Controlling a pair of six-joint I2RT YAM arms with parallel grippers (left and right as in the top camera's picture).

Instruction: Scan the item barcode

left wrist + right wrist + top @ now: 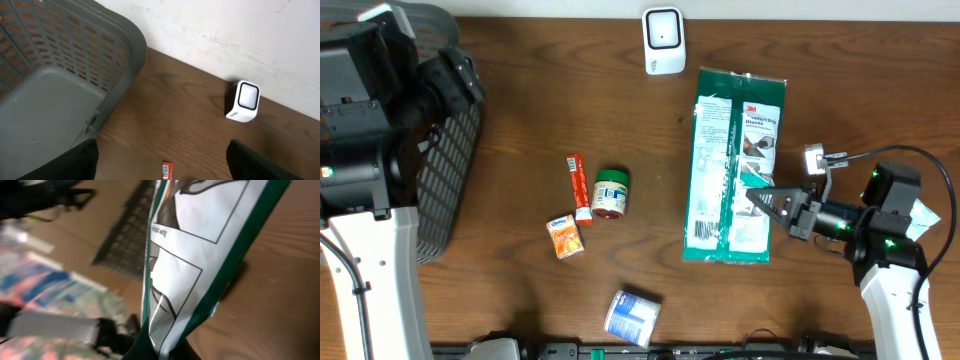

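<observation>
The desk carries a grey basket at its left end. Held up over the right half is the task's thing, a long green-and-white pack, lengthwise in front of the white scanner that stands at the far edge.

The pack looks like a thin plastic sleeve, light, floppy and slick. Held by one edge it would likely sag and twist, and the film could slide out of a shallow pinch. Its barcode sits near the lower left corner, away from the grip. A hold on the right edge therefore leaves the code bare for the scanner, though a deeper bite on the sealed border would probably steady it better.

The right pincer is closed on that right edge about midway down, and its wrist view shows the film nipped between the fingers. The left pincer hangs wide open over the basket's corner, holding nothing.

A small jar and a few packets lie mid-desk, well apart from the pack.
</observation>
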